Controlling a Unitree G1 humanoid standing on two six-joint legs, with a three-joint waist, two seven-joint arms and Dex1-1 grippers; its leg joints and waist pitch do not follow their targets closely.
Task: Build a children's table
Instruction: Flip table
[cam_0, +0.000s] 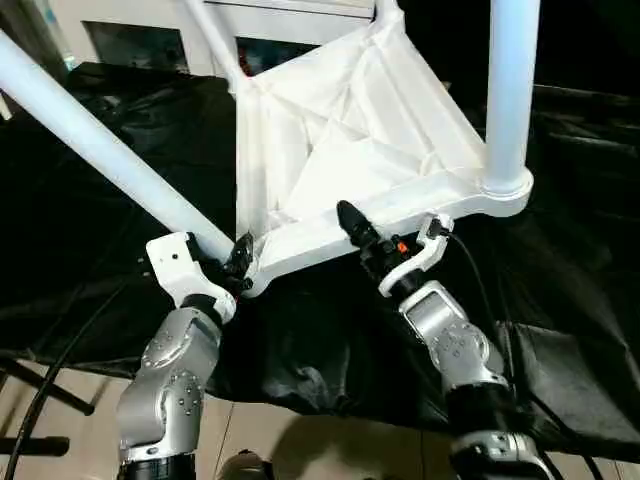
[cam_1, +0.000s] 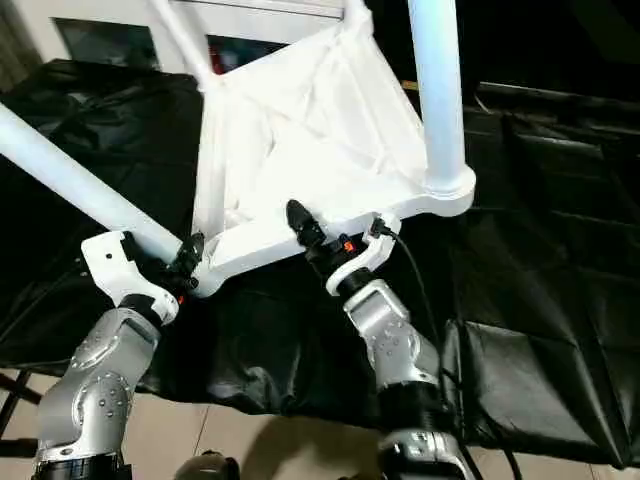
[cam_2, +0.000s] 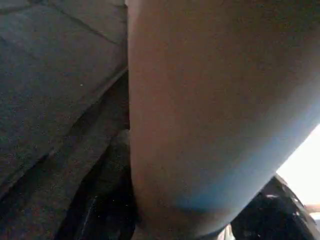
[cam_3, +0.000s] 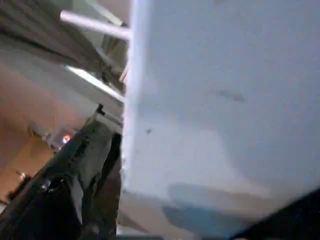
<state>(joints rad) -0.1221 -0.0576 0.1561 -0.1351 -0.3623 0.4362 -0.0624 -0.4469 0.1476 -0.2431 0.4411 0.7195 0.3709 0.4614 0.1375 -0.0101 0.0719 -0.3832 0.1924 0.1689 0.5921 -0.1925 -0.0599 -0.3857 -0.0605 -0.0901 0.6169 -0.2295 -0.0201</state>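
Leg-fitting step: left gripper (cam_0: 238, 262) clamped the lower-left leg (cam_0: 100, 150) at its socket; right gripper (cam_0: 352, 224) gaped wide, empty, against the tabletop (cam_0: 350, 140) rim. Next likely: seat that leg.

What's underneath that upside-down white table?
The children's table lies ribbed side up on a crumpled black cover spread over the work surface. Whatever that cover lies on is hidden, and so is the stretch of cover directly beneath the tabletop.

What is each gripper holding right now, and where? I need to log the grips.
The left gripper clamps a leg of the children's table near its base. The right gripper, open, straddles the tabletop's near edge.
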